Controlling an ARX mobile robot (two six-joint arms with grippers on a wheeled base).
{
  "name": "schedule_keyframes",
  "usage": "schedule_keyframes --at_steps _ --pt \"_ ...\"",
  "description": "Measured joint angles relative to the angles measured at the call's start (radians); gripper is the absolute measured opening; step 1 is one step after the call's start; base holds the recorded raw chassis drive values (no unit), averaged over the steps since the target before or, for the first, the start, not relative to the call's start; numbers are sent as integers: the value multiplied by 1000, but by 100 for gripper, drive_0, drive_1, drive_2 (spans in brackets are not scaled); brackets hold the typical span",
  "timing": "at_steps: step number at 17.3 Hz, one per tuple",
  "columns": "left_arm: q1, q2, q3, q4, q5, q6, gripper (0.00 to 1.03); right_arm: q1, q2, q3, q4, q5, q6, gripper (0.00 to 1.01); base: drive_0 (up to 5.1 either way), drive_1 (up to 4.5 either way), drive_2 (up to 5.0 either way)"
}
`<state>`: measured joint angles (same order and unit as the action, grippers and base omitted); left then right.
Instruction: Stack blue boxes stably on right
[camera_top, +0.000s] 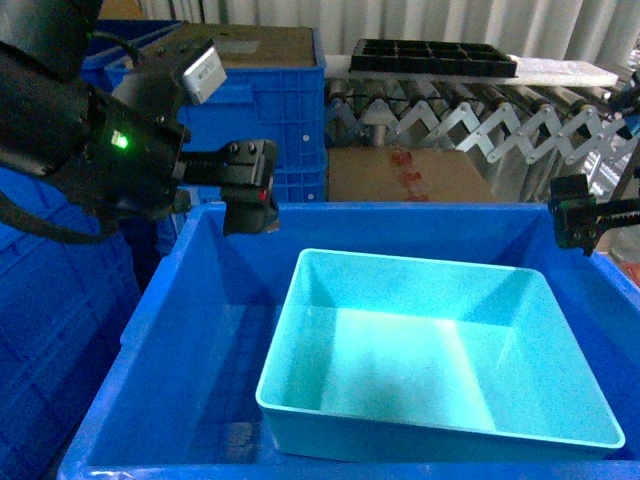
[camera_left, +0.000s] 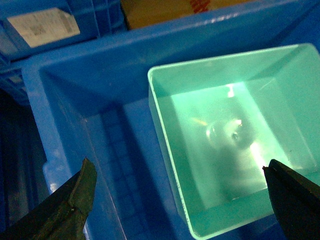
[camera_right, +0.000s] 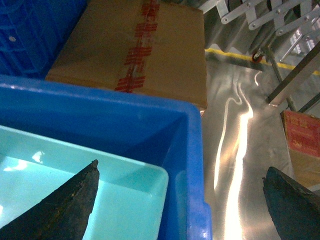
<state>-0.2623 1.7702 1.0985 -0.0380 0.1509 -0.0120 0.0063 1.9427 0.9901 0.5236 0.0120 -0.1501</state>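
One turquoise tub (camera_top: 435, 350) inside the big blue bin (camera_top: 190, 330); left gripper (camera_left: 180, 200) and right gripper (camera_right: 182, 200) both spread apart, empty.

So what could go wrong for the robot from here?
Only one turquoise tub shows, sitting inside the big blue bin, so there may be nothing to stack yet. Both the left gripper and right gripper hang open and empty. The tub's smooth sloped walls might slip, and the bin's tall wall could block an arm.

— What's behind?
— A pale curtain (camera_top: 420, 20), a folding roller conveyor (camera_top: 470, 115) carrying a black tray (camera_top: 432, 58), and stacked blue crates (camera_top: 265, 95).
— Below?
— A taped cardboard box (camera_right: 135, 50) on a shiny grey floor (camera_right: 240, 130) with a yellow line (camera_right: 235, 54).
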Motion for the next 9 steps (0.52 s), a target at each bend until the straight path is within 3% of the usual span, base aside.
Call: schedule_keyframes --at_steps 3,6,7,9 --pt "52 -144 -26 -6 50 -14 98 -17 -111 4 11 -41 7 98 0 0 0" --pt "151 -424 -159 -138 80 -37 98 -106 -374 -106 -25 -113 7 98 0 0 0" --pt "154 -520 -183 -186 76 -48 98 -150 -496 -159 -82 -143 8 98 0 0 0" --pt "101 -693 -188 -279 49 -92 98 -224 -689 -232 -195 -185 8 98 0 0 0"
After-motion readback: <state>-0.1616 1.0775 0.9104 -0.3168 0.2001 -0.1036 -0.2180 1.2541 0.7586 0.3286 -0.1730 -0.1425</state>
